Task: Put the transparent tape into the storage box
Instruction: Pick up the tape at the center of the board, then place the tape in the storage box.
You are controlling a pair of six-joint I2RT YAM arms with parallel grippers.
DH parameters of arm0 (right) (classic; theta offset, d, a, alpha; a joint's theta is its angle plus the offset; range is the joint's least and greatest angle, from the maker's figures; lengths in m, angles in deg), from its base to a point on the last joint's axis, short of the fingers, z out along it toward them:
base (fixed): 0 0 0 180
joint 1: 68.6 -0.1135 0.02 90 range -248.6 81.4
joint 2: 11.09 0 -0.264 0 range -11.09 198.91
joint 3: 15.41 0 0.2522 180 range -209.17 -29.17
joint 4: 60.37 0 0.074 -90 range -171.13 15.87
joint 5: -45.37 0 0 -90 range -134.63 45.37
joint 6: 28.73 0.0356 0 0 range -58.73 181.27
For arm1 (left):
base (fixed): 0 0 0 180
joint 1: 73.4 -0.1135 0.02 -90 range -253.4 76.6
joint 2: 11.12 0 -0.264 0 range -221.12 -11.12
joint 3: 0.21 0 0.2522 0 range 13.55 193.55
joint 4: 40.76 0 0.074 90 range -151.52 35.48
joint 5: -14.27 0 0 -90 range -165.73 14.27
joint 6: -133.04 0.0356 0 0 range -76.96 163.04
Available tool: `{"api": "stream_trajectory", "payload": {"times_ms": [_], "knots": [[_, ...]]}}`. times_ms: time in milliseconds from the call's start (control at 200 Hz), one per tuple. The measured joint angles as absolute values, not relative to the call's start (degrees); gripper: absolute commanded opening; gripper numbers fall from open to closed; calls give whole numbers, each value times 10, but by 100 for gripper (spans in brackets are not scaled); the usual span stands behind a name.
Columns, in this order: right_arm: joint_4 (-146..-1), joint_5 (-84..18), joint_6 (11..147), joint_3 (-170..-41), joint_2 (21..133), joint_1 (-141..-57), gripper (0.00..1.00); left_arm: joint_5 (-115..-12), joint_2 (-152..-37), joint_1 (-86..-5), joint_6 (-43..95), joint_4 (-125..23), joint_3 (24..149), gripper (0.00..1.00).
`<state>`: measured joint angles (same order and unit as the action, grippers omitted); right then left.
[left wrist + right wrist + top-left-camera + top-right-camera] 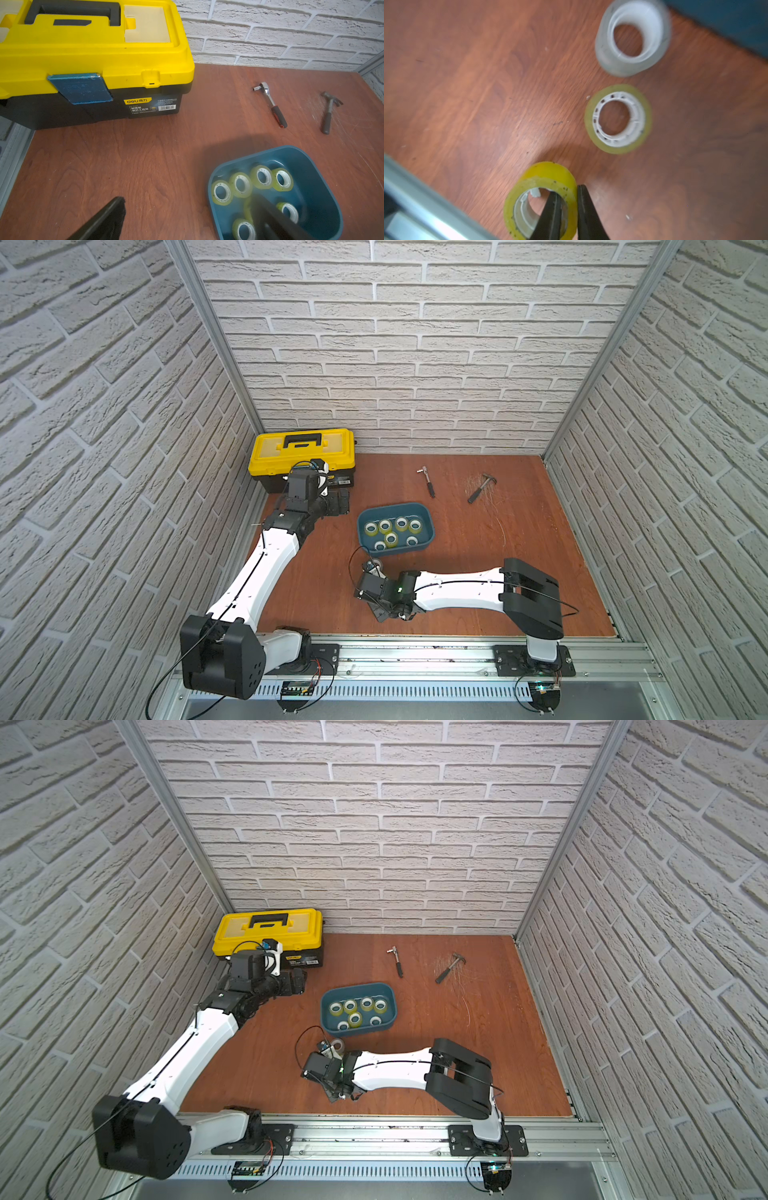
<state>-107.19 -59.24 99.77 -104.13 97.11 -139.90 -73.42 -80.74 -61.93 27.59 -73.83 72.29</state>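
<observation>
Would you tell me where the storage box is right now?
In both top views the storage box sits mid-table, front-right of the yellow toolbox, with the ratchet behind it; the right tool, pinching a tape roll, is before its near-left corner.

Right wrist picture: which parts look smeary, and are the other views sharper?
Right wrist view: the whitish tape roll at the edge is smeared, the flat yellow roll mid-frame crisper, the right fingers and their pinched roll soft. Left wrist view: toolbox sharp, left fingers blurred. Both top views: evenly lit, fairly sharp.
</observation>
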Motion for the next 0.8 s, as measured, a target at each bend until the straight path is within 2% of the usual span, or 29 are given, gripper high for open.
{"api": "stream_trajectory", "payload": {"times_ms": [205, 400, 580, 800], "knots": [[-1114, -630, 937, -1095, 892, -1378, 12, -752, -779, -587, 288, -737, 715, 98], [-1121, -636, 883, -1134, 874, -1295, 12, -765, -770, -580, 295, -731, 703, 98], [-1128, -613, 852, -1173, 927, -1215, 12, -776, -769, -580, 298, -729, 702, 98], [-1133, -572, 829, -1249, 1040, -1162, 11, -788, -769, -579, 300, -727, 698, 98]]}}
